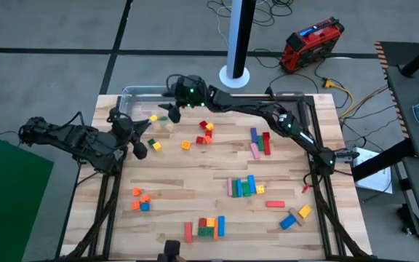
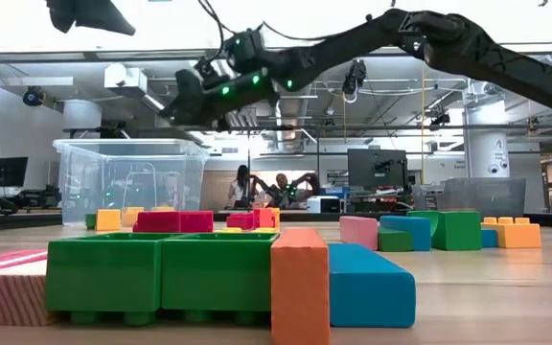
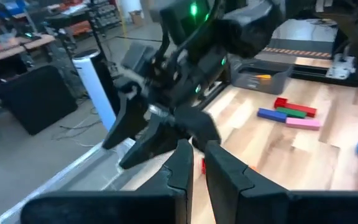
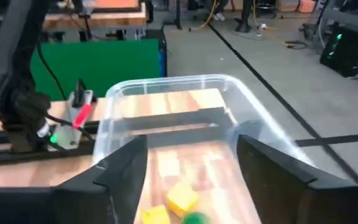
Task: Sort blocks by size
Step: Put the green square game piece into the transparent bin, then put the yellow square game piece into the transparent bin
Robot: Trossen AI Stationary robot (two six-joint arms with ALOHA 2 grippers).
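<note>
Nearest the camera: in the low view I see an orange block (image 2: pixel 299 285) at the table's near edge, with green blocks (image 2: pixel 161 276) and a blue bar (image 2: pixel 370 285) touching it.
Right end effector (image 1: pixel 167 110): I have it hanging over the clear tub (image 1: pixel 133 97) at the table's far left corner, fingers spread wide, holding nothing.
Tub contents: yellow cubes (image 4: pixel 183 199) and something green.
Left end effector (image 1: pixel 139 149): near the table's left edge beside the tub, fingers nearly together; I see nothing between them.
Step in hand: I judge a drop into the tub just done.
Next move: swing to another small cube (image 1: pixel 186 145) mid-table.
Blocks: scattered in clusters across the table (image 1: pixel 195 175).
Room: open workshop, people seated far behind.
</note>
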